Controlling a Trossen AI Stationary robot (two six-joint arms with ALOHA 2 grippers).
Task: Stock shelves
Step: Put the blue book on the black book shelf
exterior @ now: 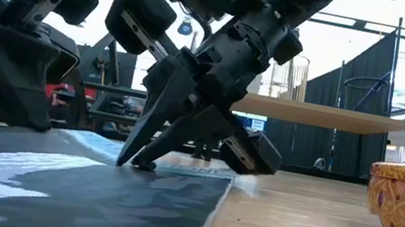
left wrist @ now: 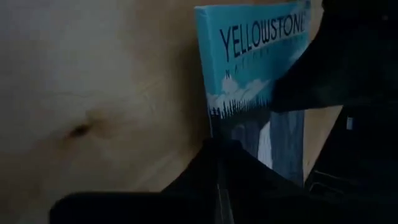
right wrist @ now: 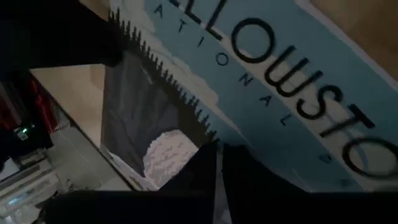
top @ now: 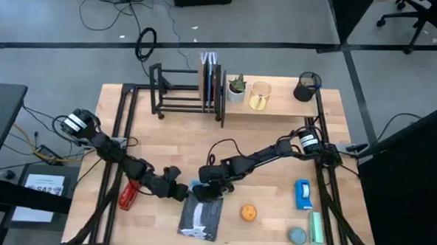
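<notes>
Meanwhile both tools meet at the flat blue-and-grey Yellowstone book on the wooden surface: the right tool presses its closed fingertips onto the cover, and the left tool, fingers together, sits at its edge. Farther back stand the black metal-bar rack and the pale wooden plank shelf.

We see our left arm stretched low from the table's left edge toward the front centre, its gripper closed with the fingers pressed together. Our right arm reaches in from the right side, its gripper angled steeply down, fingertips together and touching down just beside the left one.
</notes>
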